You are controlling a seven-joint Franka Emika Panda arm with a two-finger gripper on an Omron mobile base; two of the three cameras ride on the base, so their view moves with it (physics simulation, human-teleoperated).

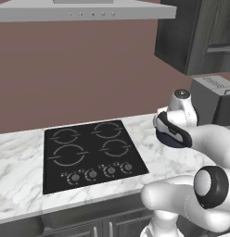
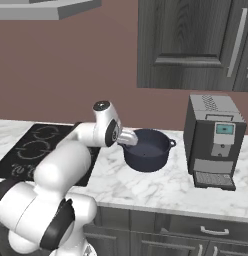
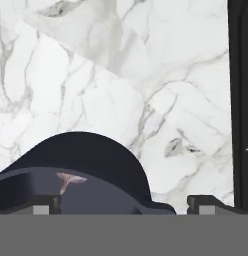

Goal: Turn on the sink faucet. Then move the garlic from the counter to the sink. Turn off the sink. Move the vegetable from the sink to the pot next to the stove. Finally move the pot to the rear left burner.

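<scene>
A dark blue pot (image 2: pixel 146 157) stands on the white marble counter (image 2: pixel 161 187), just right of the black stove (image 2: pixel 26 150). In the hand view the garlic (image 3: pixel 71 178) shows as a pinkish bulb inside the pot (image 3: pixel 96 160). My gripper (image 2: pixel 131 140) sits at the pot's left rim, on the stove side. Its fingertips (image 3: pixel 43 206) stand wide apart at the bottom of the hand view, so the gripper (image 3: pixel 124 206) is open with the pot's edge between them. The rear left burner (image 1: pixel 65 136) is bare. My arm hides most of the pot (image 1: pixel 170 136) in the left base view.
A grey coffee machine (image 2: pixel 214 140) stands on the counter right of the pot. Dark wall cabinets (image 2: pixel 196 45) hang above it and a range hood (image 1: pixel 84 11) above the stove (image 1: pixel 89 152). The stove's knobs (image 1: pixel 100 172) run along its front edge.
</scene>
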